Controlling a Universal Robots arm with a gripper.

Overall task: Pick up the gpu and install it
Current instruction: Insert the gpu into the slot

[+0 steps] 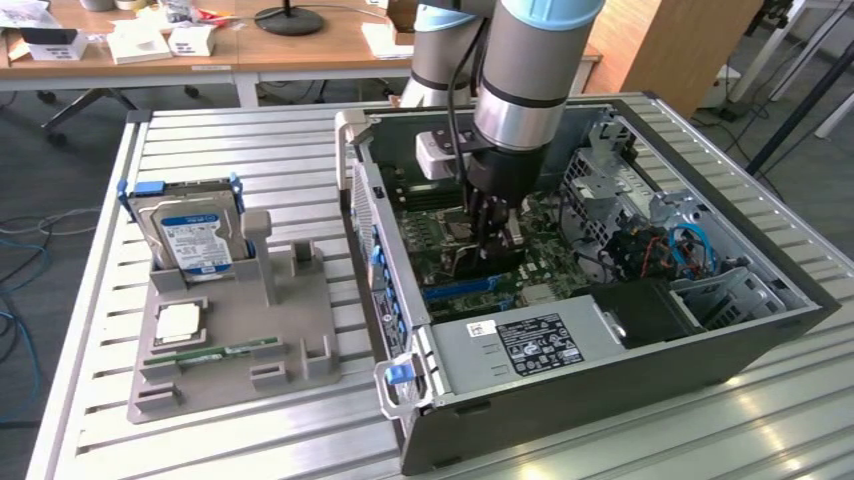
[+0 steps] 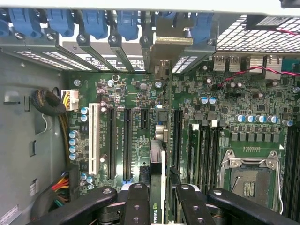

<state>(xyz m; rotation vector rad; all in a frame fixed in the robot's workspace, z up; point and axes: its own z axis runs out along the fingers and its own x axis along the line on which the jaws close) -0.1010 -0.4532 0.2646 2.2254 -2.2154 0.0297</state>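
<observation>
Hand (image 2: 158,199) tight on the gpu (image 2: 158,157), card edge-on between its fingers (image 2: 138,204), over the motherboard (image 2: 225,93)

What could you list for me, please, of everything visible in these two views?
computer case: one, dark grey, open, toward the exterior view's right
motherboard: one, green, inside the case
power supply: one, silver, inside the case
hard drive: one, silver with a blue-white label, upright on the tray
memory stick: one, green, flat on the tray
tray: one, grey, toward the exterior view's left
table: one, silver slats, under case and tray
gpu: one, dark, edge-on over the motherboard
gripper: one, black, shut on the gpu
arm: one, grey and blue, reaching into the case
</observation>
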